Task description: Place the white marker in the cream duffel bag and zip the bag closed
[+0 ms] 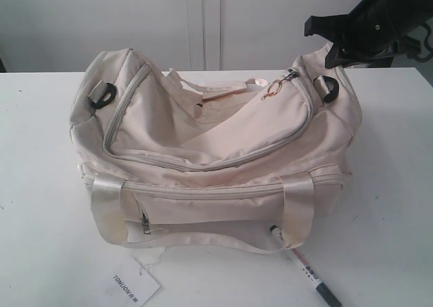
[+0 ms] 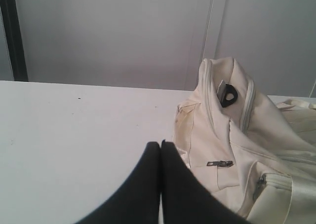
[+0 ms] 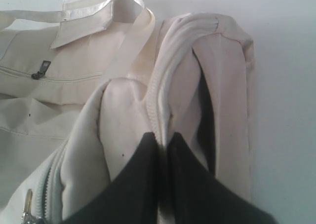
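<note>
The cream duffel bag (image 1: 223, 138) lies on the white table, its gold zipper pull (image 1: 274, 87) near the far right end of the top zipper. The white marker (image 1: 303, 265) rests on the table at the bag's front right corner, dark cap pointing to the table's near edge, partly under a satin handle. My right gripper (image 1: 329, 50) is shut on a raised fold of the bag's right end; the right wrist view shows the fabric (image 3: 123, 100) pinched between its jaws (image 3: 162, 139). My left gripper (image 2: 160, 144) is shut and empty, beside the bag's left end (image 2: 222, 135).
A white paper tag (image 1: 132, 283) with black letters lies on the table in front of the bag. Black strap rings (image 1: 101, 94) sit at both ends of the bag. A pale wall stands behind the table.
</note>
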Controlling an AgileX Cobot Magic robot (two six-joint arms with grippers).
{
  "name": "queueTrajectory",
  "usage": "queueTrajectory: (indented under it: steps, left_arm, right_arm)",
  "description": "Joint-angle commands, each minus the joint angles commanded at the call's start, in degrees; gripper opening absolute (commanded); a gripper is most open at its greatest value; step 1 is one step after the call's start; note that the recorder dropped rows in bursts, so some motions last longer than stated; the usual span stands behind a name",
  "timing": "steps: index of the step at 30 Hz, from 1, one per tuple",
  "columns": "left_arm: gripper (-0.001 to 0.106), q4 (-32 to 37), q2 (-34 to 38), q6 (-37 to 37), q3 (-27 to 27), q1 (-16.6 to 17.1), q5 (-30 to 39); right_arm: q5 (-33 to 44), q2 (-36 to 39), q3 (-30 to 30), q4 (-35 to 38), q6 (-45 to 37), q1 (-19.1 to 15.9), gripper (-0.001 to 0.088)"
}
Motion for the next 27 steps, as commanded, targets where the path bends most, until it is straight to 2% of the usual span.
queueTrajectory:
  steps: [8, 12, 18, 22, 27]
  left_arm:
    - [0.000, 0.0, 2.1, 0.4, -6.5, 0.0, 10.7]
    - [0.000, 0.0, 6.6, 3.6, -10.6, 0.0, 16.1]
    - [0.000, -0.4, 14.2, 5.6, -15.0, 0.0, 19.5]
    - [0.000, -3.5, 19.0, 10.3, -16.9, 0.0, 21.5]
    - [0.000, -11.2, 25.2, 18.3, -19.3, 0.0, 22.0]
  right_arm:
    - [0.0, 0.0, 0.0, 0.0, 0.0, 0.0, 0.0000]
    - [0.0, 0.0, 0.0, 0.0, 0.0, 0.0, 0.0000]
    - [0.0, 0.0, 0.0, 0.0, 0.0, 0.0, 0.0000]
    - [0.0, 0.0, 0.0, 0.0, 0.0, 0.0, 0.0000]
    - [0.0, 0.0, 0.0, 0.0, 0.0, 0.0, 0.0000]
